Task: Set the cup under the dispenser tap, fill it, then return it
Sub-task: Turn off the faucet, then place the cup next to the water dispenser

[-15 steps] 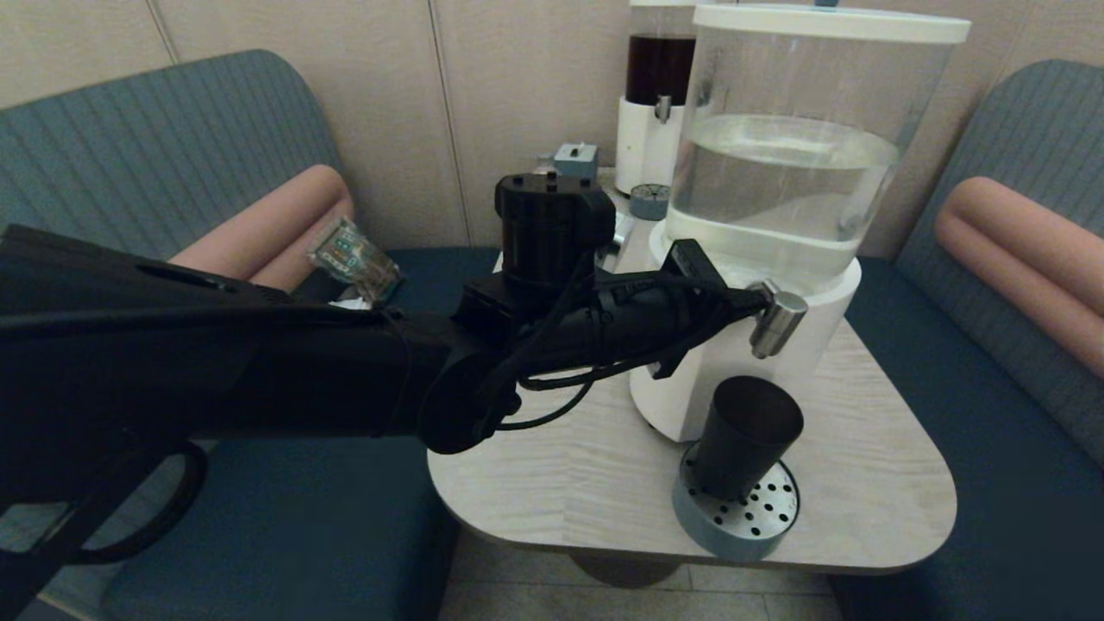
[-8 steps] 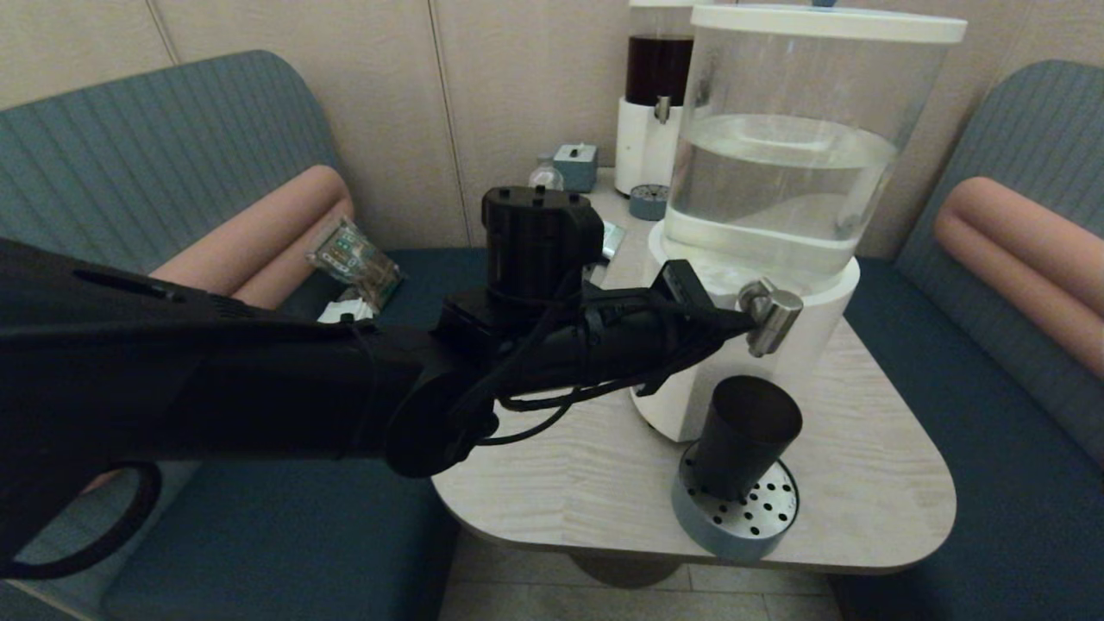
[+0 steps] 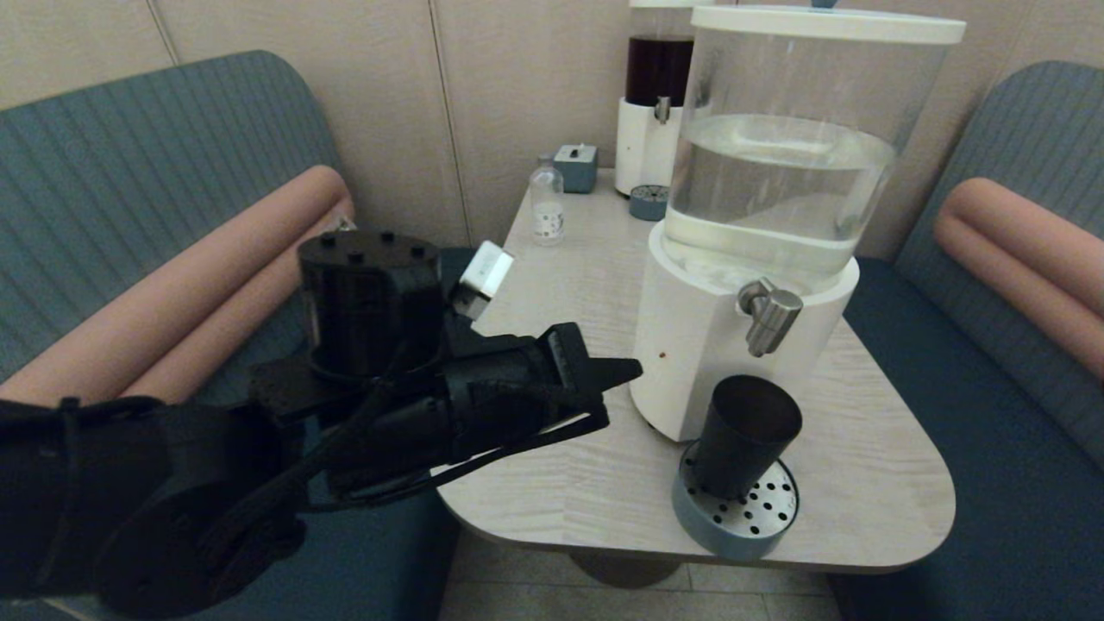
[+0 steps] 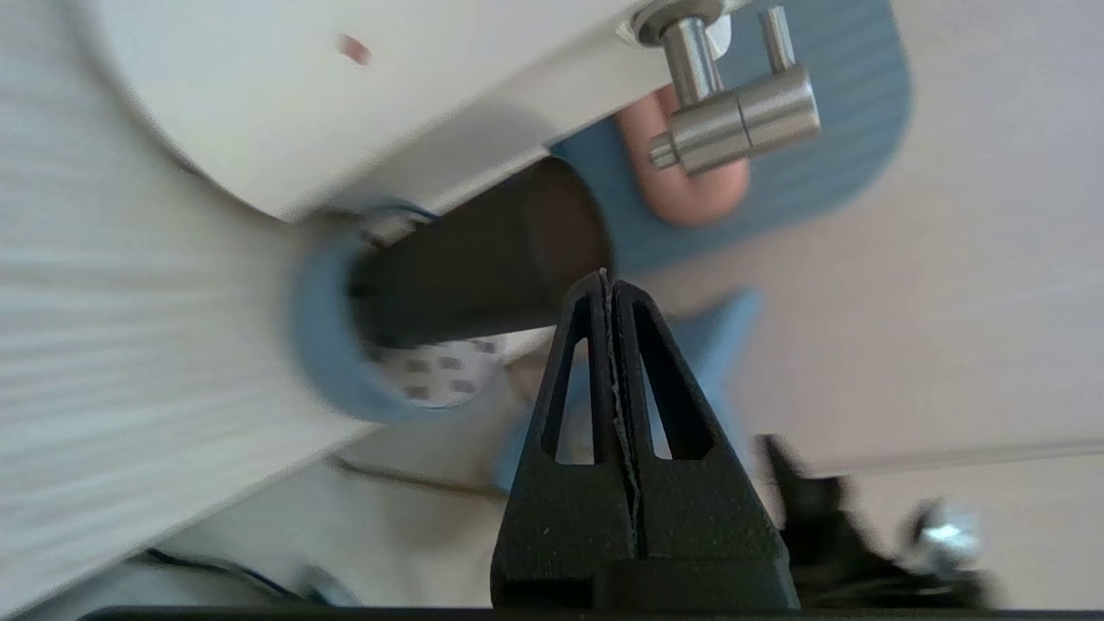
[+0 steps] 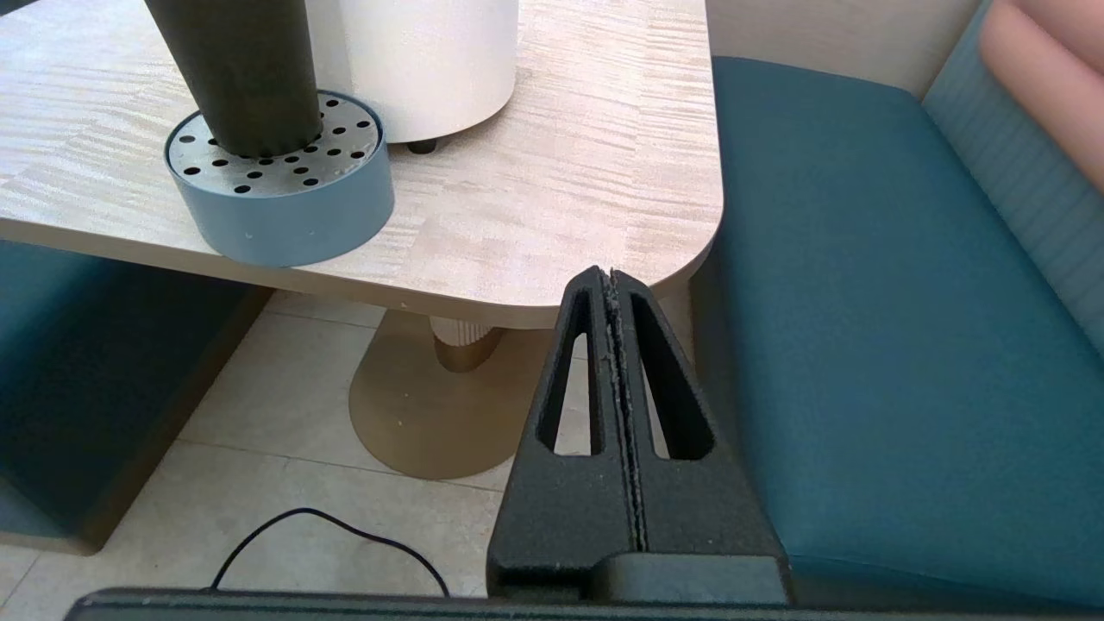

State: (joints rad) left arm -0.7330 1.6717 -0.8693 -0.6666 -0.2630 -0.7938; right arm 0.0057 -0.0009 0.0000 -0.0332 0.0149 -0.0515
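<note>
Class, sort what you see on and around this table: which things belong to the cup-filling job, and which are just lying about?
Belong to the job:
- black cup, standing on the perforated drip tray
- steel dispenser tap above it
- left gripper, shut, off the tap

Lying about:
- dark-liquid dispenser
- small clear bottle
- small grey box
- right gripper, shut, parked beside the table

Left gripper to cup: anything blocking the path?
Nothing visible. The left gripper, shut, hangs above the table left of the white dispenser base; the black cup stands on the drip tray under the tap, with open tabletop between.
</note>
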